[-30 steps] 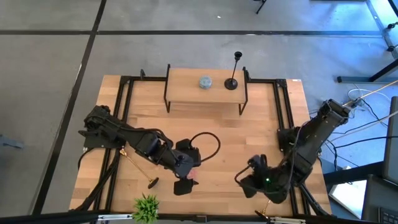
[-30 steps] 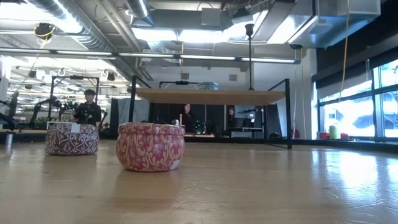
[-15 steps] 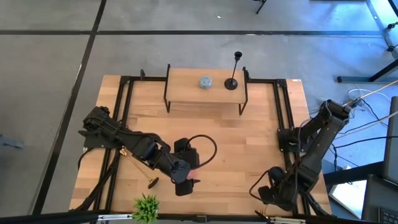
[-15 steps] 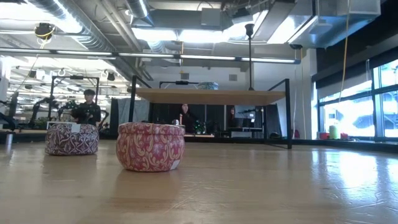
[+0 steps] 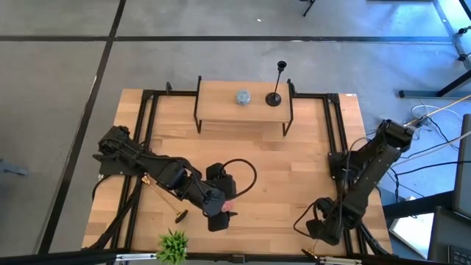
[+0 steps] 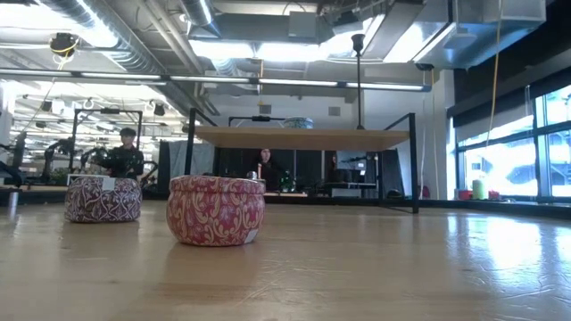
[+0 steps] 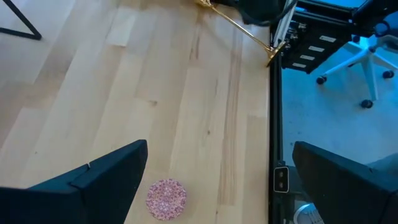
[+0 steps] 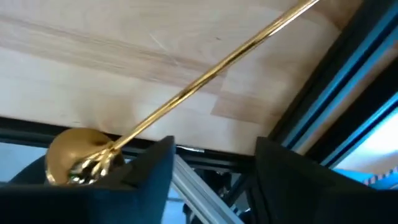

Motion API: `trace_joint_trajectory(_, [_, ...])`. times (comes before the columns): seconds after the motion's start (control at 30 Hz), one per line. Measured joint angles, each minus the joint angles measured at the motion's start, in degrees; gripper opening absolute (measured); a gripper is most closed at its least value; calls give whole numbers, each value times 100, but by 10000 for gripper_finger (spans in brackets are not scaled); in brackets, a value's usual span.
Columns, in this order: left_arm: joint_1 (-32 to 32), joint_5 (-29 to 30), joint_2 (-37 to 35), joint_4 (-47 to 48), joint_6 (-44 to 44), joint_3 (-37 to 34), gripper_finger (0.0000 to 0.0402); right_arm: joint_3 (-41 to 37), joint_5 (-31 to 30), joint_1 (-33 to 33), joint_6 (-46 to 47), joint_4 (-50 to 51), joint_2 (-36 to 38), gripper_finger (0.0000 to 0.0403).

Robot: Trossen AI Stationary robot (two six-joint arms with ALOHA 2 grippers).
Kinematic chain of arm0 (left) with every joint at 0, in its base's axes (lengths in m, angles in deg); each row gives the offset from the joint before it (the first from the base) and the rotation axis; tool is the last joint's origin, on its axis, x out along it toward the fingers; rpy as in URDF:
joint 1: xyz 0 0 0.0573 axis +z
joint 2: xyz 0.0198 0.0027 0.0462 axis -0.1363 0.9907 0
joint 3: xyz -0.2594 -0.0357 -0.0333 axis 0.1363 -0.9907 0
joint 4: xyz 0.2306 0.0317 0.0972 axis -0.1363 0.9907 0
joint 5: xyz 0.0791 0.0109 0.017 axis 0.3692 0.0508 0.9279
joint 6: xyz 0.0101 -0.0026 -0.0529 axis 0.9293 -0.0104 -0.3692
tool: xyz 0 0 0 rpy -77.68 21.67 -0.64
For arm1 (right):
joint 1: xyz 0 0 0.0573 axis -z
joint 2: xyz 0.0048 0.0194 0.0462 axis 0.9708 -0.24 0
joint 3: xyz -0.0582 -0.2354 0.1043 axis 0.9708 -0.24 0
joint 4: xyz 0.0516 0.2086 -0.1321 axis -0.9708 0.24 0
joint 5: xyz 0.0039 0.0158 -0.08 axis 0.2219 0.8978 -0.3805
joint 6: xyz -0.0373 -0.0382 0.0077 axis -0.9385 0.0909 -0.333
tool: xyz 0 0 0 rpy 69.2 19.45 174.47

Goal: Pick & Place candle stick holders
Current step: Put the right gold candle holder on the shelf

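Right pincer (image 8: 211, 180), fingers parted, sits at the worktop's (image 5: 294, 169) front right corner over a fallen gold holder (image 8: 205, 81); left pincer (image 7: 217, 180) wide open mid-front.

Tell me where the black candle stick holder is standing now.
In the high view, the black candle stick holder stands upright on the right end of the small raised shelf at the table's far edge, beside a small grey round object.

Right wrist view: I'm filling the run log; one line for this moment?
right gripper open by lying gold holder | left gripper open, empty | black holder upright on shelf
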Motion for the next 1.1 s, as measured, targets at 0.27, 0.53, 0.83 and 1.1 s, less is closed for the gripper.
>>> trace_joint_trajectory(0.27, [7, 19, 0, -22, -46, 0, 400, -86, 44, 31, 36, -113, -359, 259])
trace_joint_trajectory(0.53, [7, 44, 0, -58, -28, 0, 400, -130, -332, 63, 242, -574, -771, 248])
trace_joint_trajectory(0.83, [7, 20, 4, -97, 41, -2, 400, -77, -206, 98, 167, -1435, -1349, 245])
trace_joint_trajectory(1.1, [7, 0, 4, -98, 125, -2, 400, -70, -167, 270, -74, -1202, -1321, 164])
